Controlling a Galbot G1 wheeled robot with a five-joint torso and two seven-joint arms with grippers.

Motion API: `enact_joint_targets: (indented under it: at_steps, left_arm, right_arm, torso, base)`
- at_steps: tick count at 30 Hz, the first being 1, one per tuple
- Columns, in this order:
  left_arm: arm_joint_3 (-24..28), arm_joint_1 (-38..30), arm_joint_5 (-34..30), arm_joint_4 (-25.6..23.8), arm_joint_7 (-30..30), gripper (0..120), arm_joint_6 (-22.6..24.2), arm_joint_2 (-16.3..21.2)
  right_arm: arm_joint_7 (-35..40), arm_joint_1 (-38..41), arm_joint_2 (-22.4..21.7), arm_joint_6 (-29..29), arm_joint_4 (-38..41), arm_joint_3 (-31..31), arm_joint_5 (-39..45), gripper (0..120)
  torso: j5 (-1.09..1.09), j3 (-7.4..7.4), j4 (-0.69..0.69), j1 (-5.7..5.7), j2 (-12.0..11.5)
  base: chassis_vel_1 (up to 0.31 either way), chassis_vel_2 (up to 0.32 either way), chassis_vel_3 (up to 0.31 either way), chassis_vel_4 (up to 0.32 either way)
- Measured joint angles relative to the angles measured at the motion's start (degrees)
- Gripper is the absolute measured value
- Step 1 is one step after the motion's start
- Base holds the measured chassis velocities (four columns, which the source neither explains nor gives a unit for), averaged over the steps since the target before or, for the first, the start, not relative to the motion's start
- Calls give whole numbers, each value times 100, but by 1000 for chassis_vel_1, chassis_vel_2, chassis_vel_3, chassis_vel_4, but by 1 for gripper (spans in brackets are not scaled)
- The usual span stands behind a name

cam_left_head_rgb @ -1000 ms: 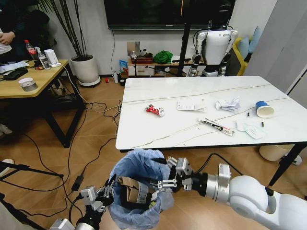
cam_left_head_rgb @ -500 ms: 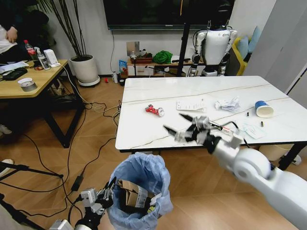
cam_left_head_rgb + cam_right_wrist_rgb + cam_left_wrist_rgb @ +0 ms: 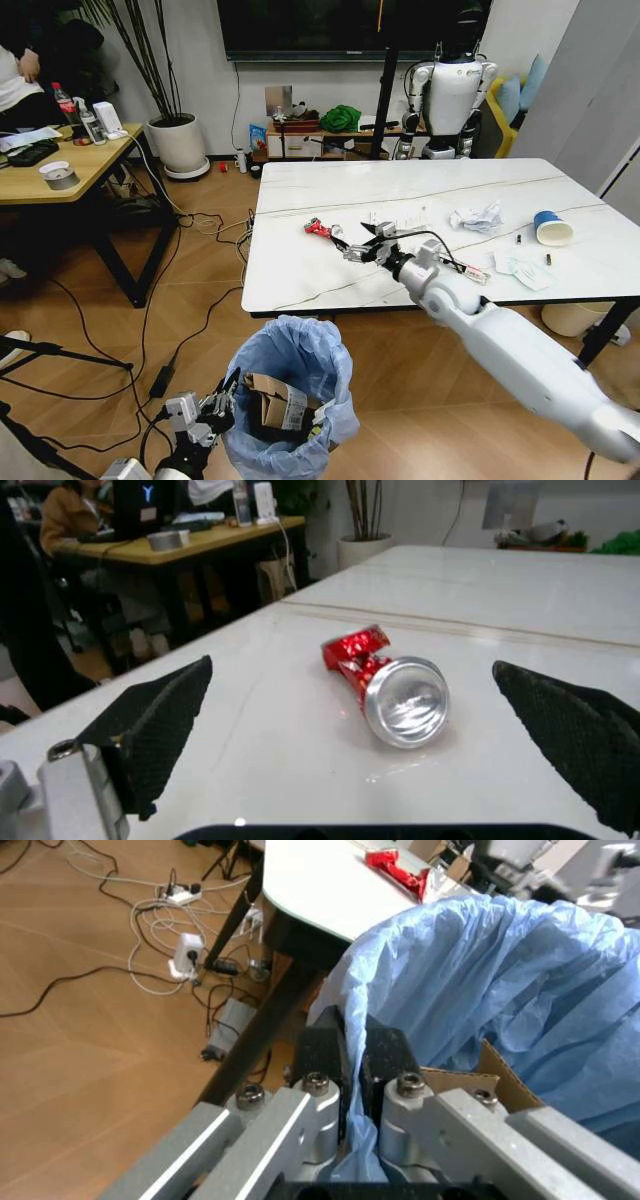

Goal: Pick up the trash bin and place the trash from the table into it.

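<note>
My right gripper (image 3: 352, 247) hangs low over the desk (image 3: 300, 270), jaws spread wide, with the crushed red can (image 3: 385, 682) lying on its side between them but not yet touched. My left gripper (image 3: 352, 1065) is pinched together on the rim of the trash bin (image 3: 292, 400), which is held below the desk's near edge — brown cardboard (image 3: 272, 398) already inside. The can is round and dented; closing off-centre could squirt it sideways or roll it toward the edge. The thin blue liner (image 3: 480, 975) may slip or tear under my left jaws — then the bin drops.
</note>
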Motion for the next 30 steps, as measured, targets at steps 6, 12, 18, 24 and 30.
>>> enact_joint_targets:
  at_steps: [6, 12, 18, 24, 30]
  left_arm:
    - [-53, -6, -64, -8, 0, 0, 0, 0]
    - [-95, -39, -146, -9, -7, 0, 9, 60]
    - [-118, -79, -243, -4, -18, 0, 20, 150]
    - [-129, -92, -288, 5, -24, 0, 24, 186]
    - [-138, -101, -305, 5, -29, 0, 25, 184]
  right_arm:
    - [-333, 556, 709, 144, -1193, -163, -140, 100]
    - [-634, 973, 1258, 257, -2030, -250, -231, 100]
    - [-859, 1098, 1394, 397, -2646, -250, -403, 100]
    - [-1036, 1165, 1498, 494, -3051, -218, -509, 100]
    - [-1189, 1175, 1537, 536, -3217, -215, -561, 100]
  torso:
    - [0, 0, 0, 0, 0]
    - [0, -1, 2, 0, 0]
    - [0, 0, -2, -1, 0]
    - [1, 0, 0, -1, 1]
    - [1, -1, 0, -1, 1]
  base:
    - [0, 0, 0, 0]
    - [0, 0, 0, 0]
    - [0, 0, 0, 0]
    - [0, 0, 0, 0]
    - [0, 0, 0, 0]
